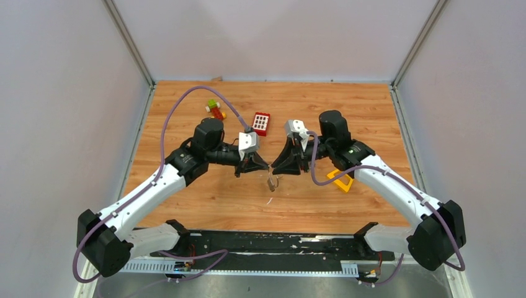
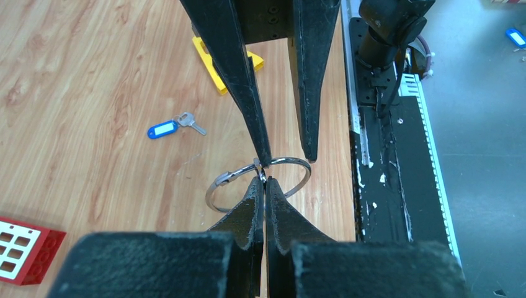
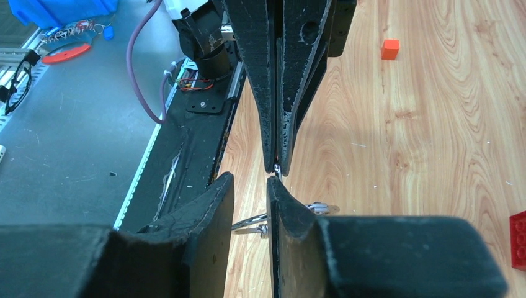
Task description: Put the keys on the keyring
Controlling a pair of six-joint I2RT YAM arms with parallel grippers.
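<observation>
Left gripper (image 2: 265, 181) pinched tight on the keyring (image 2: 217, 189), between the arms. Right gripper (image 2: 286, 158) part spread, straddling the wire beside that pinch, gripping nothing. Tagged key (image 2: 189, 122) lies on the table (image 2: 74, 74), well apart. We want a firm left pinch while the right pries the coil end.

Keyring (image 2: 227, 180) gripped mid-table, 1 key (image 2: 190, 122) lying loose beside it.
The keyring is a thin, round, silver split ring with its wire doubled along 1 stretch. It sits tilted, its rim clamped between the closed tips of the left gripper (image 2: 265, 180). The right gripper (image 2: 286, 160) meets the same rim with its 2 fingertips spread apart. The key is small and silver, with a blue plastic tag (image 2: 162, 129) carrying a white label on its head. It lies flat on the wood, right of the keyring and slightly farther back, not touching it.
</observation>
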